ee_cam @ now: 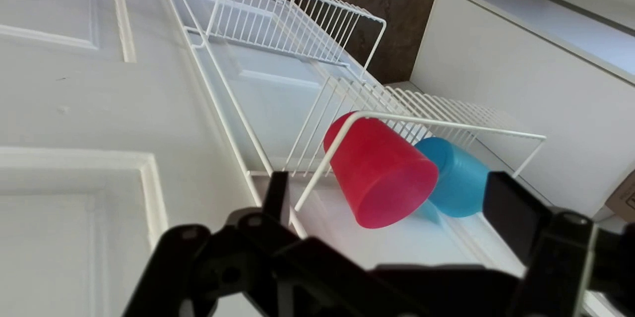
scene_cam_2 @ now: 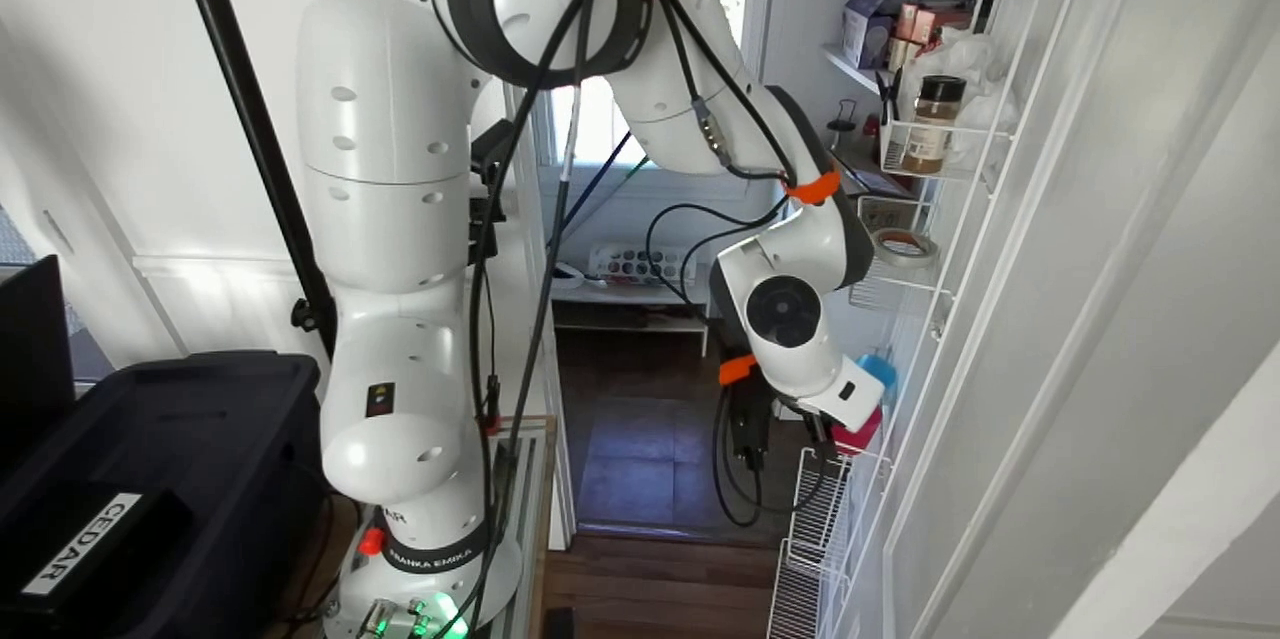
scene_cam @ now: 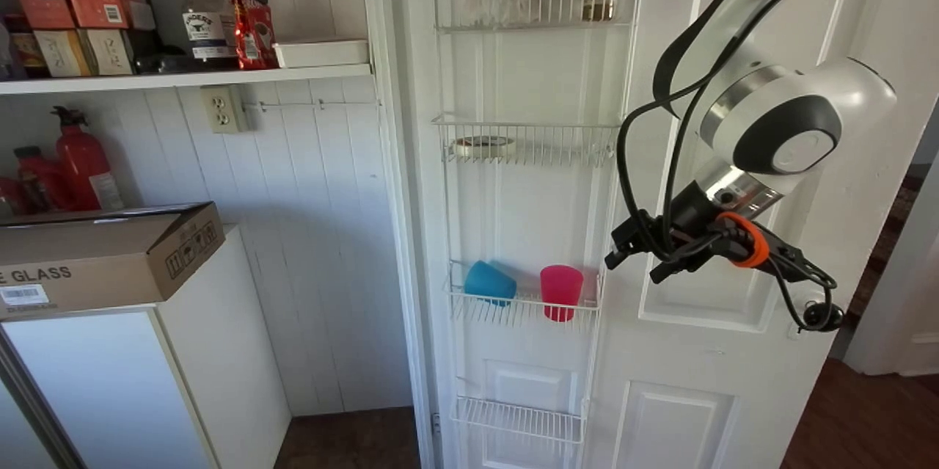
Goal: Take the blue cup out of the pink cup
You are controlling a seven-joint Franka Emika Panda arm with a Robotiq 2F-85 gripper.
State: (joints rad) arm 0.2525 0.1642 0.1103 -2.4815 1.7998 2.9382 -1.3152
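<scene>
In an exterior view, the blue cup (scene_cam: 486, 281) sat tilted in a white wire basket (scene_cam: 528, 304) on the door (scene_cam: 704, 296), at nine o'clock from the pink cup (scene_cam: 562, 285), which stood upright in the same basket. The two were apart but near, the blue cup outside the pink one. The hand (scene_cam: 634, 269) hung clear of both, between two and three o'clock from the pink cup. In the wrist view its fingers (ee_cam: 513, 215) were spread wide, the pink cup showing between them, farther off, with the blue cup at three o'clock from it. A roll of tape (scene_cam: 483, 147) lay higher up, at the blue cup's twelve o'clock.
</scene>
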